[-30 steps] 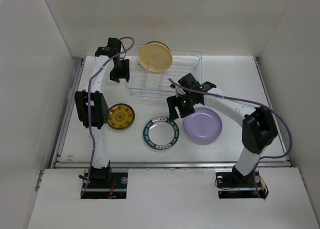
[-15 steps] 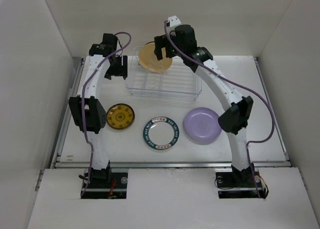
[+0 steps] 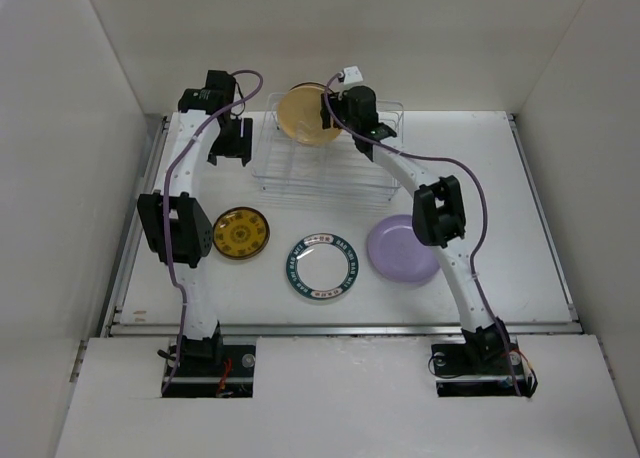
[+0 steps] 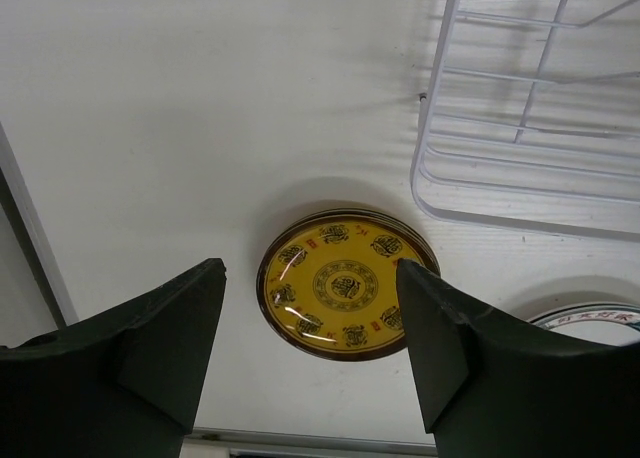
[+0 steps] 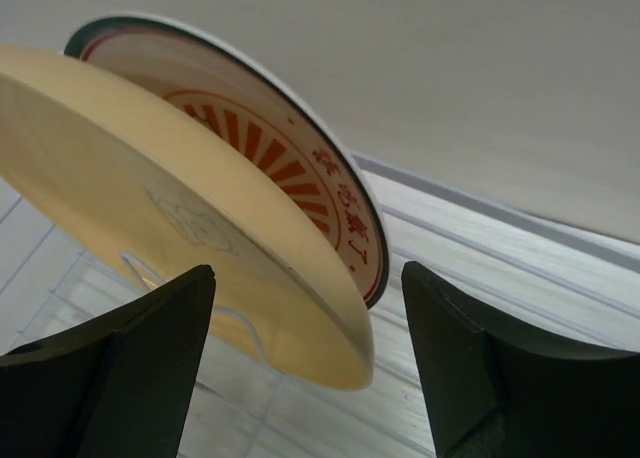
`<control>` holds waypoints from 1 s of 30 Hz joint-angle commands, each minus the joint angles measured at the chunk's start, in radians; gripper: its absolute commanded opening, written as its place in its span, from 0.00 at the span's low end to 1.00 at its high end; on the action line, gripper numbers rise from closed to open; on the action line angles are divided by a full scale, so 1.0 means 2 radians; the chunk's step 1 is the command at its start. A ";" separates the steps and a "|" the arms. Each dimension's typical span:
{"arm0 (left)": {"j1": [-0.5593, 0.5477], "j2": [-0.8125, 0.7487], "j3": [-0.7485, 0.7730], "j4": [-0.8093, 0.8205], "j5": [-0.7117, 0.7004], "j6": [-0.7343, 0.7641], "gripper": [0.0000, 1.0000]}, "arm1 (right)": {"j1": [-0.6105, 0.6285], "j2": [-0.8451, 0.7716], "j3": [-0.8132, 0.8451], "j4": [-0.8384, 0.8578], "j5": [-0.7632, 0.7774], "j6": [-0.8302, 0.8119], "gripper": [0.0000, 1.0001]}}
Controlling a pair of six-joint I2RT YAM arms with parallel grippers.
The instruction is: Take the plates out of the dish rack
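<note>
2 plates stand on edge at the left end of the dish rack, near the tabletop's far edge: a tan-yellow plate and, just behind it, an orange-red-centred plate. The right gripper hangs at their rims, jaws wide apart, holding nothing. The left gripper, likewise open and empty, hovers over the tabletop behind the gold-patterned plate. The racked plates look rigid, glazed and slippery (probably breakable), so a square pinch on 1 upper rim seems safest.
</note>
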 commanded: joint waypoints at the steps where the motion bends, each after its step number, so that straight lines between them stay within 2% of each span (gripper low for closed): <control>1: 0.001 -0.001 -0.004 -0.014 -0.011 0.005 0.66 | 0.000 0.003 0.029 0.075 -0.032 0.026 0.79; 4: 0.001 0.008 -0.004 -0.014 -0.016 0.010 0.66 | 0.000 0.009 0.019 0.075 -0.043 0.031 0.58; 5: 0.001 0.008 -0.004 -0.014 -0.016 0.010 0.66 | 0.000 0.003 0.013 0.075 -0.043 0.031 0.42; 7: 0.001 0.008 -0.004 -0.014 -0.016 0.010 0.66 | 0.000 -0.015 -0.013 0.091 -0.027 0.031 0.34; 8: 0.001 0.008 -0.004 -0.014 -0.016 0.010 0.66 | 0.000 -0.023 -0.023 0.098 -0.027 0.020 0.26; 13: 0.001 0.018 -0.009 -0.008 0.000 0.010 0.66 | -0.005 -0.053 -0.045 0.120 -0.012 -0.018 0.22; 19: 0.001 0.063 0.063 -0.021 0.022 0.010 0.68 | -0.010 -0.093 -0.057 0.120 -0.007 -0.044 0.00; 24: 0.001 0.069 0.064 -0.014 0.031 0.005 0.68 | -0.010 -0.152 -0.085 0.127 0.020 -0.030 0.00; 28: 0.001 0.069 0.064 -0.001 0.036 0.005 0.68 | -0.010 -0.233 -0.132 0.127 0.047 -0.004 0.00; 30: 0.001 0.074 0.075 -0.001 0.041 -0.001 0.68 | -0.010 -0.269 -0.155 0.100 0.060 0.023 0.00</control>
